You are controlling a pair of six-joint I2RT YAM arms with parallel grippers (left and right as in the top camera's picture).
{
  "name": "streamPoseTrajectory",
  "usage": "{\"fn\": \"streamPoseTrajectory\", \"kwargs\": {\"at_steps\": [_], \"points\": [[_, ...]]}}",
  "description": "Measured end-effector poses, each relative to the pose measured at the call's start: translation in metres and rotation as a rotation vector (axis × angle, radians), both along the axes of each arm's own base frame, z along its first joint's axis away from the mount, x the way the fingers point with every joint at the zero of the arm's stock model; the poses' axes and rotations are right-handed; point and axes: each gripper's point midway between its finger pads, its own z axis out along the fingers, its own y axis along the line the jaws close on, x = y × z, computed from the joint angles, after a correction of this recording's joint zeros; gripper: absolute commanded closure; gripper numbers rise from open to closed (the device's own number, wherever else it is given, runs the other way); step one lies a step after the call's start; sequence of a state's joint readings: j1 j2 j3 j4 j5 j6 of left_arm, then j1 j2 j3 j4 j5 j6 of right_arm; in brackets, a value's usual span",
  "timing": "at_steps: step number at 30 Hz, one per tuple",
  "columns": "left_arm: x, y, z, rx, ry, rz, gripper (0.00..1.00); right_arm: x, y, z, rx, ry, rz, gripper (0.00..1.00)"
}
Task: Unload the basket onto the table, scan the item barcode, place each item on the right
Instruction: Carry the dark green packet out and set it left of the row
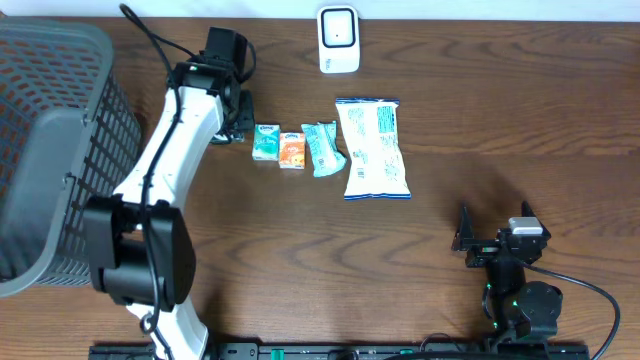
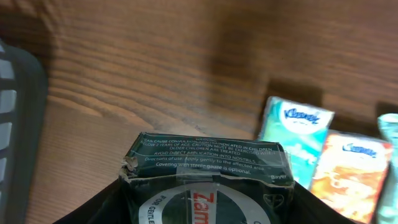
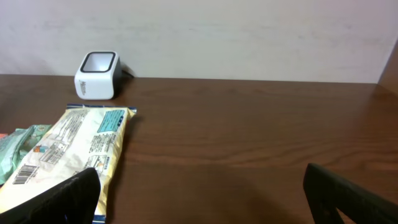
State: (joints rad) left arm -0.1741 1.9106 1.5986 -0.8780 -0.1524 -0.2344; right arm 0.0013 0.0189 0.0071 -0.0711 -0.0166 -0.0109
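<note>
Wooden table (image 1: 520,120) | my left claw (image 1: 234,116) pinches dark-green "Zam" carton (image 2: 211,163), well left of barcode scanner (image 1: 339,40) | right claw (image 3: 200,182) spread, empty | carton gripped; presenting barcode to scanner not yet done.

Dark green box in your left claw, white scanner at the far edge

You have the dark green box (image 2: 208,171) pinched in the left claw (image 1: 237,112). Its worn, taped end carries fine white print and faces the wrist camera, and its top face shows a white ring with red lettering. The white scanner (image 1: 339,38) stands upright on the tabletop (image 1: 480,100) at its far edge, well apart from the box, with its dark window tilted upward.
</note>
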Motion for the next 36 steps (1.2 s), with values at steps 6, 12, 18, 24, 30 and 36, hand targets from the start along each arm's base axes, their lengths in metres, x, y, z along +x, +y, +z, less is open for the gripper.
{"fn": "streamPoseTrajectory", "kwargs": {"at_steps": [6,12,18,24,30,36], "points": [[-0.003,-0.005,-0.027,-0.019,0.07,-0.013,0.14,0.0,0.0,0.0,0.0,0.0,0.0,0.01],[-0.007,-0.005,-0.05,-0.02,0.129,-0.012,0.02,0.0,0.0,0.0,0.0,0.0,0.0,0.01],[-0.019,0.01,-0.05,0.001,0.179,0.017,0.02,0.0,0.0,0.0,0.0,0.0,0.0,0.01],[-0.028,0.02,-0.008,-0.02,0.11,0.09,0.02,0.0,0.0,0.0,0.0,0.0,0.0,0.01],[-0.052,0.024,0.079,-0.081,-0.07,0.184,0.02,0.0,0.0,0.0,0.0,0.0,0.0,0.01],[-0.075,0.027,0.105,-0.095,-0.095,0.212,0.02,0.0,0.0,0.0,0.0,0.0,0.0,0.01]]}}
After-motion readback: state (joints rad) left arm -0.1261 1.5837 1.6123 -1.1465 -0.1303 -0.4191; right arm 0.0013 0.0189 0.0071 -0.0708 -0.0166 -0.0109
